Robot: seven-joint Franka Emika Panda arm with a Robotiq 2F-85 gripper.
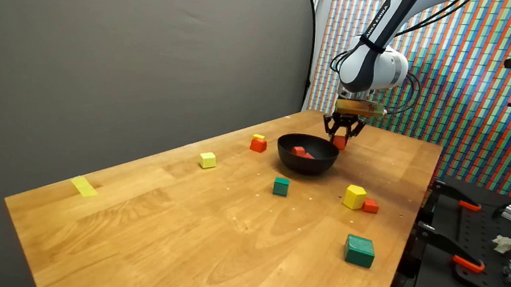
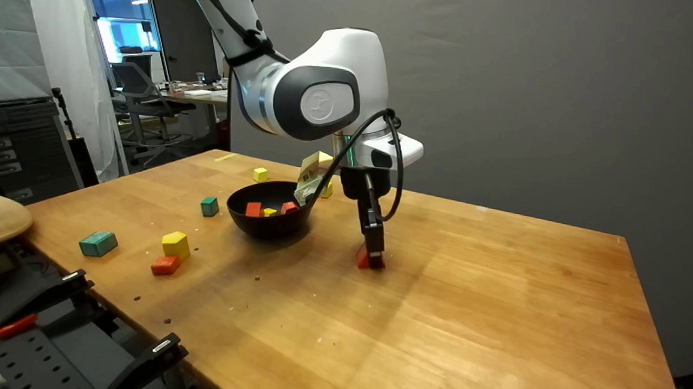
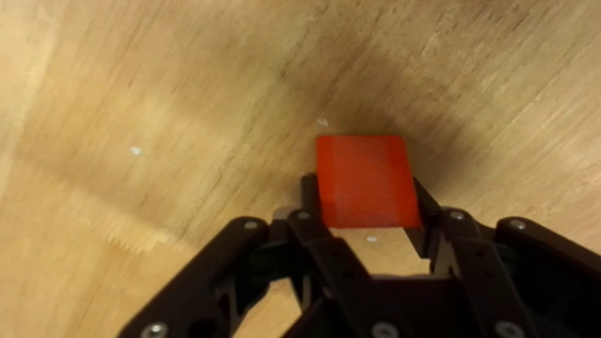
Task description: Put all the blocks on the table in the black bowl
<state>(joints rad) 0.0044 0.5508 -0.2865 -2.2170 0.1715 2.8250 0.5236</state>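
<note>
My gripper (image 3: 364, 202) is shut on a red block (image 3: 366, 180), with a finger against each side. In both exterior views the gripper (image 1: 340, 131) holds this block at table level, beside the black bowl (image 1: 304, 164). The bowl (image 2: 266, 229) holds two red blocks (image 2: 253, 209) and a yellow one (image 2: 269, 212). On the table (image 1: 160, 227) stand a small green block (image 1: 281, 186), a larger green block (image 1: 359, 251), a yellow block (image 1: 354, 197) touching a red one (image 1: 370, 205), a pale yellow block (image 1: 208, 160), and a red block (image 1: 258, 145) partly hiding a yellow one (image 1: 259, 136).
A yellow tape strip (image 1: 84, 186) is stuck near the table's far corner. Black clamps with orange pads (image 1: 467, 263) and a dark side surface lie beside the table edge. A grey backdrop (image 2: 538, 110) stands behind the table.
</note>
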